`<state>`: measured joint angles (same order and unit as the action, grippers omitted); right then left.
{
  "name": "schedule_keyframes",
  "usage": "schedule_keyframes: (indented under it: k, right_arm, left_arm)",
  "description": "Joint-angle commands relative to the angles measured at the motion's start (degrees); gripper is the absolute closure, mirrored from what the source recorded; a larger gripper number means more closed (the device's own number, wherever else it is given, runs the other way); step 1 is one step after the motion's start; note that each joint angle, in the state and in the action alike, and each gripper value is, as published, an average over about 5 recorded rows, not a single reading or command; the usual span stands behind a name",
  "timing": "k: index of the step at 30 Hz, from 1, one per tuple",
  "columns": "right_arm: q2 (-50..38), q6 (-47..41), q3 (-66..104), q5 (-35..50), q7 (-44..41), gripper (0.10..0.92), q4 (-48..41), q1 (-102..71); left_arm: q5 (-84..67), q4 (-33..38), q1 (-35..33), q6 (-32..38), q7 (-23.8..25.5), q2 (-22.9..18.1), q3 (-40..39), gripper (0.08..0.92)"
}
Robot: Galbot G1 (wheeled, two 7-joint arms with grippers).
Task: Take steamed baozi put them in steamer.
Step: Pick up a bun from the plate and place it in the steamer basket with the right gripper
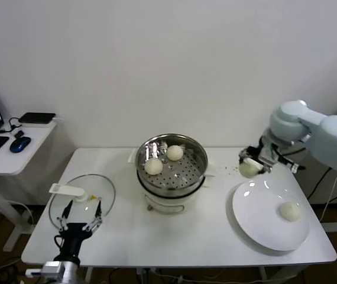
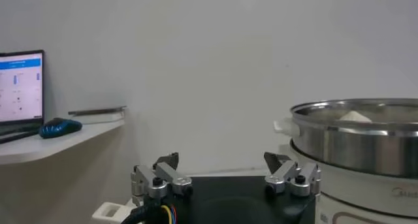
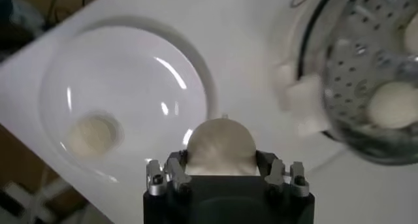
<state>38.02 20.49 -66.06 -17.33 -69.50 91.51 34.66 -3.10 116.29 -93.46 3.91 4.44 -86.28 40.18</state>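
Left wrist view: unreadable marking on steamer [image 2: 366,147] base.

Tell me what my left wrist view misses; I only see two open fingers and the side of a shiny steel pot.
Observer: The right gripper is shut on a cream-white round bun, held above the table between the round stainless-steel steamer and the flat white plate.
Operator: Report what's inside the steamer.
Observer: Two more buns sit on its perforated tray, toward the back-left.
Operator: Say what's left on the plate.
Observer: One bun, near the plate's right edge.
Operator: Place my own gripper.
Observer: The left gripper hangs open over the round glass lid at the table's front-left.
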Motion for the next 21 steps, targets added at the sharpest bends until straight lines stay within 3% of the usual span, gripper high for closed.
schedule_keyframes:
  k: [1,21]
  right_arm:
    - [12.39,6.61,1.55,-6.11,0.24,0.338,2.53,6.37]
    - [33.06,4.04,1.27,-5.21,0.17,0.345,-12.37,-4.14]
  left_arm:
    - [0.03,0.14,-0.16,-0.04,-0.03,-0.05,0.05,0.177]
    - [-0.18,-0.07,-0.09,-0.31,-0.16,0.13,0.60,0.177]
